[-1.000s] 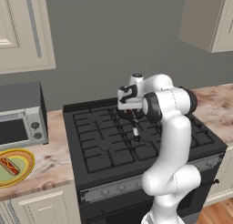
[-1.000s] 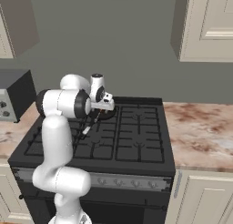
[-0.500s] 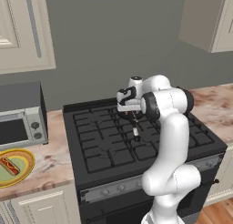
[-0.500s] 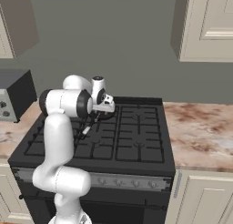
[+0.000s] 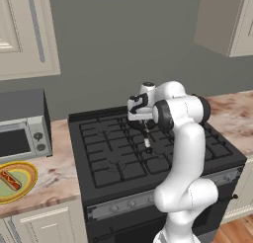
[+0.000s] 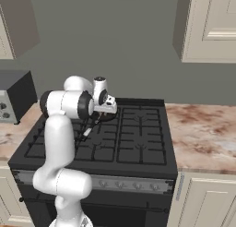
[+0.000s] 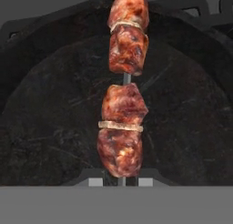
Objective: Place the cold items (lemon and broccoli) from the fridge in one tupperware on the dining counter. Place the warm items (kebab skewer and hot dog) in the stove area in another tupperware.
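Observation:
The kebab skewer (image 7: 123, 123), chunks of browned meat on a thin stick, lies in a dark round pan (image 7: 54, 109) on the stove. My gripper (image 7: 120, 182) reaches straight down onto it, and its fingertips (image 7: 95, 182) sit on both sides of the bare stick by the nearest meat chunk. From the base cameras the gripper (image 5: 141, 123) (image 6: 104, 114) hangs low over the back middle of the black stove (image 5: 113, 158), and the hand hides the skewer. The hot dog (image 5: 10, 179) rests on a yellow plate (image 5: 27, 170) on the counter left of the stove.
A grey toaster oven (image 5: 20, 131) stands on the marble counter (image 5: 54, 178) behind the plate. The pan's dark handle (image 6: 83, 134) sticks out toward the stove's front. Cream wall cabinets (image 6: 212, 25) hang above, and more counter (image 6: 203, 134) runs right of the stove.
The jaws have closed from wide open onto the kebab skewer. The arm and hand have stayed over the same spot on the stove.

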